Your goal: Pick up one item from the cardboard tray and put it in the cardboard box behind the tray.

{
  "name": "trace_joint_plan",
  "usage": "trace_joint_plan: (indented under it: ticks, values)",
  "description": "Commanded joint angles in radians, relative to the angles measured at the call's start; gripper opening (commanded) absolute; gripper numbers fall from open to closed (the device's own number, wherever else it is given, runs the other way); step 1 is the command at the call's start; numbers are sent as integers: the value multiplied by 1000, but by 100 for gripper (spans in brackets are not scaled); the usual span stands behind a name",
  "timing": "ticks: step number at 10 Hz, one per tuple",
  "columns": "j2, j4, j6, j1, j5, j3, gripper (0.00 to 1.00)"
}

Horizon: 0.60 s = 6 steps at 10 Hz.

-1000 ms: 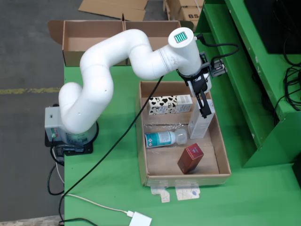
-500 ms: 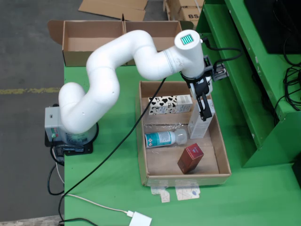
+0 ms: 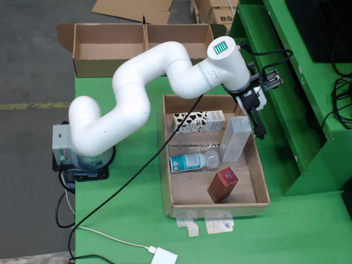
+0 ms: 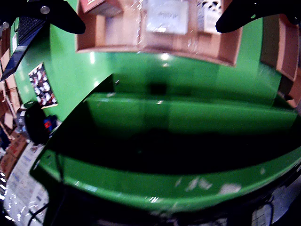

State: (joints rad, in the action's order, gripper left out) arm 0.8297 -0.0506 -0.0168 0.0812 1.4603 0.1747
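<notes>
A cardboard tray [image 3: 167, 165] lies on the green table. It holds a cow-patterned carton [image 3: 199, 121], an upright white box [image 3: 235, 138], a clear bottle with a teal label [image 3: 190, 161] and a red box [image 3: 223, 185]. My gripper [image 3: 257, 129] hangs over the tray's right rim, just right of the white box. In the wrist view its black fingers [image 4: 56, 16] are spread wide with nothing between them, so my gripper [image 4: 150, 27] is open. The tray wall [image 4: 155, 47], white box [image 4: 164, 16] and carton [image 4: 209, 14] show at the top. The open cardboard box [image 3: 143, 47] stands behind the tray.
A raised green shelf [image 3: 308, 104] borders the table on the right and fills most of the wrist view [image 4: 188, 113]. The arm's base [image 3: 82, 151] sits at the table's left edge. A black cable [image 3: 137, 170] crosses the table, and a white adapter [image 3: 164, 257] lies at the front.
</notes>
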Motion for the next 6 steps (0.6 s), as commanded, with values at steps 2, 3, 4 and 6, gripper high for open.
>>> trace_joint_plan:
  ticks: [2,3,4,6]
  values:
    - [102,-240,12,-11,-89,-175,100]
    - [103,-239,12,-11,-89,-175,100]
    - [105,-237,11,-10,-87,-175,100]
    - [104,-224,8,-10,-78,-175,100]
